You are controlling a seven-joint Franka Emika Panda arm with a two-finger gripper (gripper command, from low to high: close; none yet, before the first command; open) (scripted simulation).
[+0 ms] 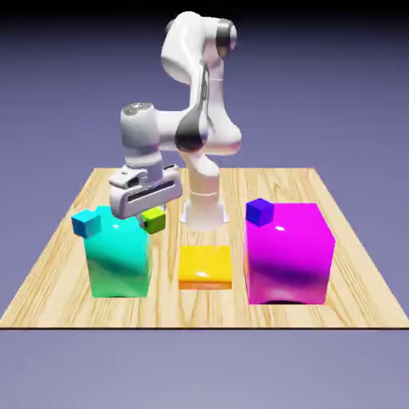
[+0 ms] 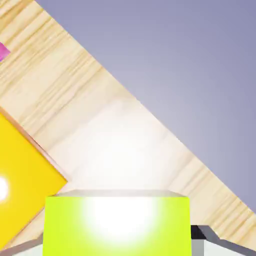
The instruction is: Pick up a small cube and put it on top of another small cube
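Note:
My gripper (image 1: 150, 212) is shut on a small cube (image 1: 156, 222), tiny and yellow-green. It hangs well above the table, off the upper right corner of the big teal block (image 1: 120, 254). In the hand view the small cube (image 2: 117, 225) fills the bottom middle, glaring bright on top. One grey fingertip (image 2: 199, 239) shows at the cube's right side, and the left one is hidden behind it. Another small cube does not show in the hand view.
A tiny teal-blue cube (image 1: 85, 224) sits on the big teal block's left top corner. A flat yellow block (image 1: 205, 266) lies at the table's middle front, also in the hand view's left (image 2: 20, 175). A big magenta block (image 1: 287, 254) carries a tiny dark blue cube (image 1: 259, 211).

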